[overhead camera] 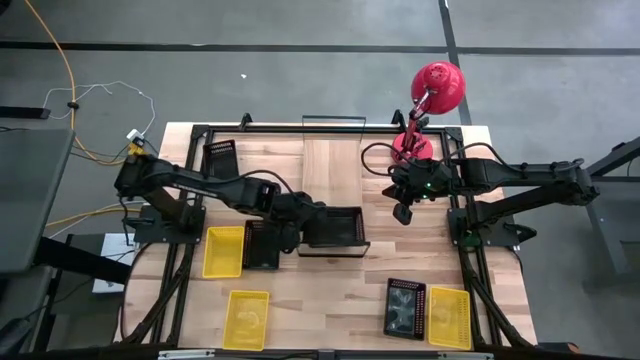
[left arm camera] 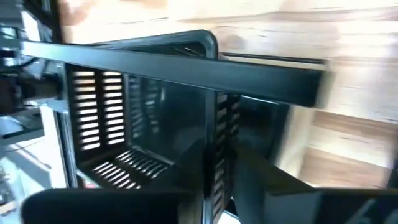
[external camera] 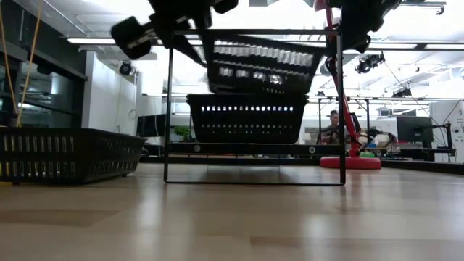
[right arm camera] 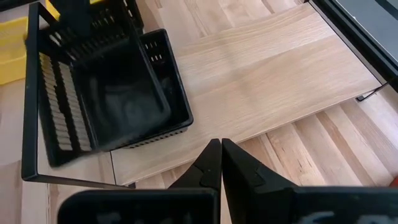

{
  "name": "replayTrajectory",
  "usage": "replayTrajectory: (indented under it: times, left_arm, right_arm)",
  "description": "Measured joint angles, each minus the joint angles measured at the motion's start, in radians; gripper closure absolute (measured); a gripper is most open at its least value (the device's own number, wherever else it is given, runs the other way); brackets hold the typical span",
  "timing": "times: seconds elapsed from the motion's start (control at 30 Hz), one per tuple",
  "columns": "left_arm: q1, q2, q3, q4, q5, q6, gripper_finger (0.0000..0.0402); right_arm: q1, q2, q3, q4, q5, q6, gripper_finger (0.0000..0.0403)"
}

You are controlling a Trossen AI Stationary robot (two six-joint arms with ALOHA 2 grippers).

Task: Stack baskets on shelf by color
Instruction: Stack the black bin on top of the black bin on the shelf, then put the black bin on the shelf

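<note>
A black basket (external camera: 246, 118) sits on the near end of the shelf (overhead camera: 333, 160), inside the shelf's wire rail (external camera: 168, 109). A second black basket (external camera: 257, 69) hangs tilted just over it, with my left gripper (overhead camera: 300, 228) shut on it from the table's left. My right gripper (right arm camera: 221, 155) is shut and empty, hovering right of the shelf (right arm camera: 267, 81). Yellow baskets (overhead camera: 224, 250) (overhead camera: 247, 318) (overhead camera: 450, 317) and black baskets (overhead camera: 262, 245) (overhead camera: 405, 307) (overhead camera: 221, 157) rest bottom-down on the table. My left gripper has the upper black basket by its slotted side wall (left arm camera: 214, 143) on the table's left side, one finger (left arm camera: 280, 186) outside the wall and the other inside. The fingers slant down from the table's left. The basket hangs tilted, its bottom close over the lower basket's rim (external camera: 304, 96).
A red desk lamp (overhead camera: 430, 100) stands at the far right, by the right arm. Black arm frames run along both table sides. A black basket (external camera: 65, 154) shows large at the low view's left. The shelf's far half is bare wood.
</note>
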Motion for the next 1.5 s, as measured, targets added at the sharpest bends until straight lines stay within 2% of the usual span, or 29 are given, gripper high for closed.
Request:
replayTrajectory:
  times: [0.27,0.47,0.77,1.03,1.5]
  left_arm:
    - [0.014,-0.004,-0.001,0.011,-0.037,-0.043,0.0281]
    - [0.014,-0.004,-0.001,0.020,-0.087,-0.087,0.0253]
    - [0.009,-0.005,-0.001,0.011,-0.160,-0.137,0.0250]
    - [0.009,-0.042,0.000,0.000,-0.164,-0.159,0.0248]
    - [0.062,-0.058,-0.001,-0.030,-0.095,-0.609,0.0252]
  right_arm:
    - [0.000,0.000,0.000,0.008,0.000,0.001,0.0403]
    - [0.000,0.000,0.000,0.009,0.000,0.000,0.0403]
    - [0.000,0.000,0.000,0.010,0.000,0.000,0.0403]
    - [0.000,0.000,0.000,0.015,0.000,0.000,0.0403]
    - [0.000,0.001,0.000,0.022,0.000,0.002,0.0403]
